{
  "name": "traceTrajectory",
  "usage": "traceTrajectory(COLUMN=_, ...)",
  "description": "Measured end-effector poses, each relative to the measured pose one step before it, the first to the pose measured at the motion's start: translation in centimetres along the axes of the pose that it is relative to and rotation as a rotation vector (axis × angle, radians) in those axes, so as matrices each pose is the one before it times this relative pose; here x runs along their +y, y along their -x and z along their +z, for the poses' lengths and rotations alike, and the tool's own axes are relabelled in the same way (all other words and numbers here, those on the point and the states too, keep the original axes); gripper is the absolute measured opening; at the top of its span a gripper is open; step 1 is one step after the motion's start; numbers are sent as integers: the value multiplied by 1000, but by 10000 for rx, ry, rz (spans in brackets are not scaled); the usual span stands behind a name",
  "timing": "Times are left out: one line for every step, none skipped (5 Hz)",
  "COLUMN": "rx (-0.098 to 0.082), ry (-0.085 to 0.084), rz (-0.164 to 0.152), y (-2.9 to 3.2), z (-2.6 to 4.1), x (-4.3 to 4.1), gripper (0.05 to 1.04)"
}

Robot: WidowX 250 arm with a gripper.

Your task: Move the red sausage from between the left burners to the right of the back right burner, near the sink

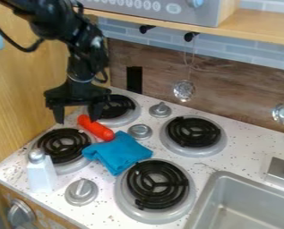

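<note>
My gripper (pixel 77 116) hangs open, fingers apart and pointing down, over the back left of the stovetop. A smooth orange-red sausage-shaped object (pixel 97 129) lies slantwise by the right finger; whether they touch I cannot tell. Its lower right end meets a folded blue cloth (pixel 120 152), which lies between the burners and overlaps the edge of the front left one. Nothing shows between the fingers.
Around these stand several black coil burners, such as the front right one (pixel 157 184), and metal knobs (pixel 140 131). A whitish shaker (pixel 41 172) stands front left. The sink (pixel 211 197) is at lower right; ladles (pixel 184 90) hang behind.
</note>
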State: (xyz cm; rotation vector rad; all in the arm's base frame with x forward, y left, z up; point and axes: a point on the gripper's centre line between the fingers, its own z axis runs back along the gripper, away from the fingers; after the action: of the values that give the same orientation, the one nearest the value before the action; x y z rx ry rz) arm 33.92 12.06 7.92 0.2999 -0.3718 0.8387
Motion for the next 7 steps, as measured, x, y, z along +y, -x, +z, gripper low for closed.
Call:
traceTrajectory(rx=-272, ry=-260, rz=750, y=-925, z=-1427, x=-1002, gripper=1005)
traceTrajectory(rx=-148, ry=33, rz=398, y=-608, z=-1140, x=-997, gripper=1005)
traceTrajectory(rx=-92, ry=-134, rz=166, y=-234, z=-1365, x=-668, gripper=1005)
traceTrajectory(rx=-161, ry=52, rz=442, y=-598, z=-705, x=-669, gripper=1005)
traceTrajectory(rx=-111, ry=-47, rz=464, y=-323, z=-733, x=-549, gripper=1005)
traceTrajectory(rx=-68, ry=-258, rz=382, y=-257, z=-915, x=-410, gripper=1005)
traceTrajectory(rx=-18, ry=-221, rz=423, y=-41, z=-937, x=-412, gripper=1005)
